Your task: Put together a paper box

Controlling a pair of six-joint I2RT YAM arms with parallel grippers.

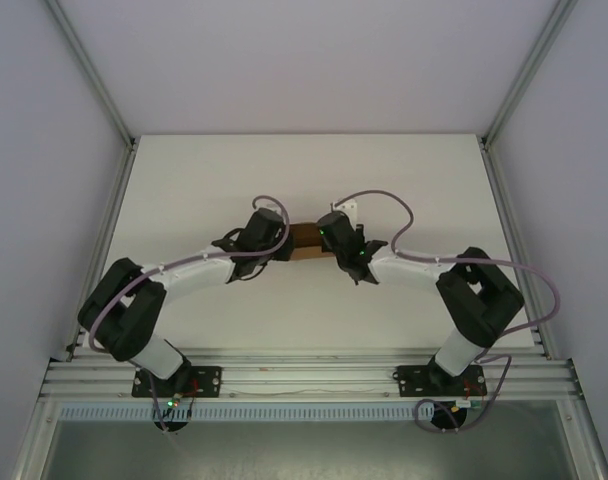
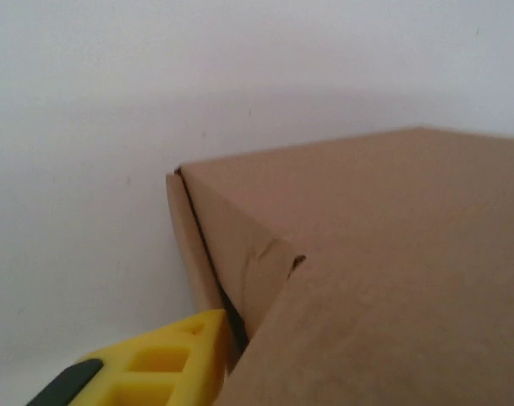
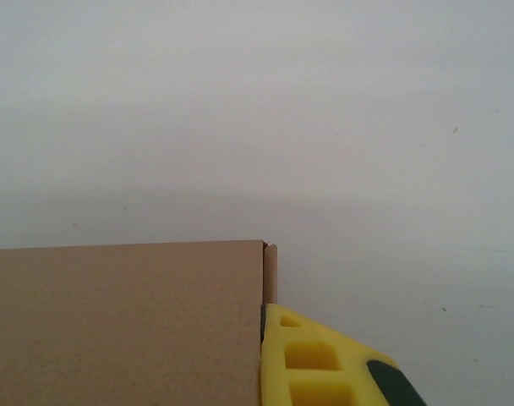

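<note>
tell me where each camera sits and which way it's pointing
Top: above and behind, looking down at the table; left arm and right arm meet at the box.
Left wrist: low beside the box, facing its corner; one yellow finger shows.
Right wrist: low, looking over the box's top edge; one yellow finger.
Shared: all three see the box.

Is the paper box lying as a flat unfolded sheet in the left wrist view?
No, the paper box is folded up, its top panel and side walls meeting at a raised corner.

Two arms, black joints — white links, looping purple cables, yellow jaws with square pockets
</note>
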